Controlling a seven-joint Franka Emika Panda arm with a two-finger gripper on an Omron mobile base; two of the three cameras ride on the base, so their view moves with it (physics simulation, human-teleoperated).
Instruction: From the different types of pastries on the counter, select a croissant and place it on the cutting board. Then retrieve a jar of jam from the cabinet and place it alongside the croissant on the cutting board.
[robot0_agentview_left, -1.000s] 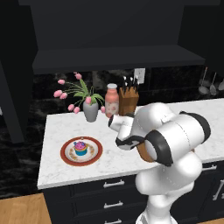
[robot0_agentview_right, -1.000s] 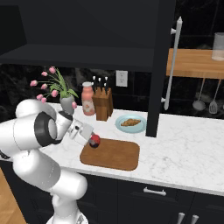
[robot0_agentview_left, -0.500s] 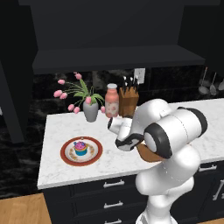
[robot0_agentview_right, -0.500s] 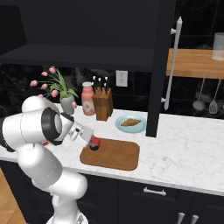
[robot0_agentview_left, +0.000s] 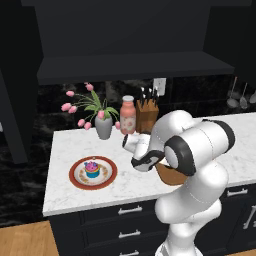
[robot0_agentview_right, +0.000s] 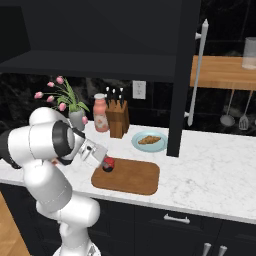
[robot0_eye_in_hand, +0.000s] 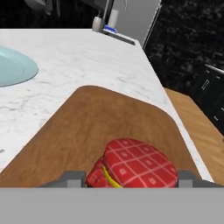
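Observation:
My gripper (robot0_agentview_right: 106, 164) is shut on the jar of jam (robot0_agentview_right: 108, 162), a squat jar with a red checked lid (robot0_eye_in_hand: 141, 168). It holds the jar low over the left end of the brown cutting board (robot0_agentview_right: 127, 176); I cannot tell whether the jar touches the wood. In the hand view the board (robot0_eye_in_hand: 105, 127) stretches away beyond the jar. The croissant (robot0_agentview_right: 150, 140) lies on a light blue plate (robot0_agentview_right: 161, 146) just behind the board. The cupcake (robot0_agentview_left: 92, 169) sits on a red-rimmed plate (robot0_agentview_left: 75, 175) at the left of the marble counter (robot0_agentview_left: 65, 145).
A pink bottle (robot0_agentview_right: 101, 114), a knife block (robot0_agentview_right: 117, 118) and a vase of pink tulips (robot0_agentview_right: 75, 116) stand along the back wall. A dark vertical panel (robot0_agentview_right: 179, 100) rises right of the blue plate. The dark wall cabinet (robot0_agentview_left: 125, 30) hangs above.
The arm has barely moved the jar, which was already low over the board's left end. Nothing else has moved.

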